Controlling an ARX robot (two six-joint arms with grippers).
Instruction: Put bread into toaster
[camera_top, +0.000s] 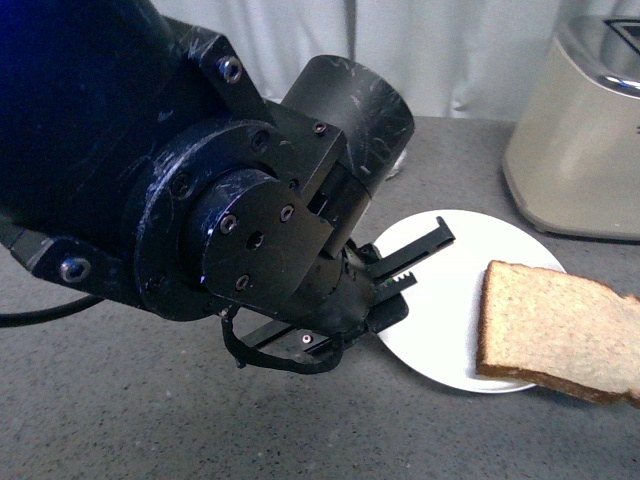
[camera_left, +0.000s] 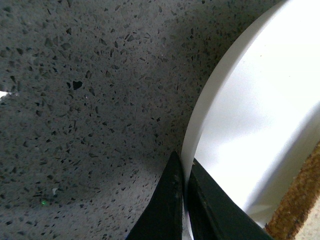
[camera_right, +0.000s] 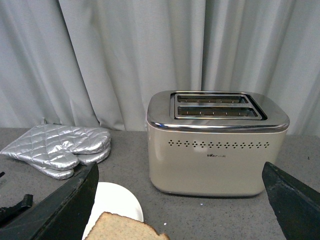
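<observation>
From the front camera the bread (camera_top: 560, 330) lay at about four o'clock of the left pincer (camera_top: 428, 258), apart from it, with bare plate between them; it overhung the white plate (camera_top: 450, 320) at that plate's four o'clock rim and ran out of the picture there; whether it rested or was borne up we could not tell. The left pincer stood narrow, its two black fingers (camera_left: 170, 200) closed on the plate's rim at about nine o'clock, one on either side; the left wrist view showed them touching it. The right pincer (camera_right: 180, 167) appeared only in its own wrist view; its fingers stood wide apart, with a corner of the bread low between them, close to one and well clear of the other; whether they bore on the slice we could not tell.

The bread was a single slice, light brown and finely grained, with a darker crust round its edge; it looked slightly tilted. The toaster (camera_right: 215, 150) stood at one o'clock of the plate, apart from it; it was beige and round-cornered, with a shiny metal top, two long slots and a row of small holes across its face. The plate was round, smooth and glossy; the countertop (camera_top: 150, 400) was grey speckled stone; silver quilted oven mitts (camera_right: 60, 150) lay on it before pale pleated curtains (camera_right: 125, 50).
</observation>
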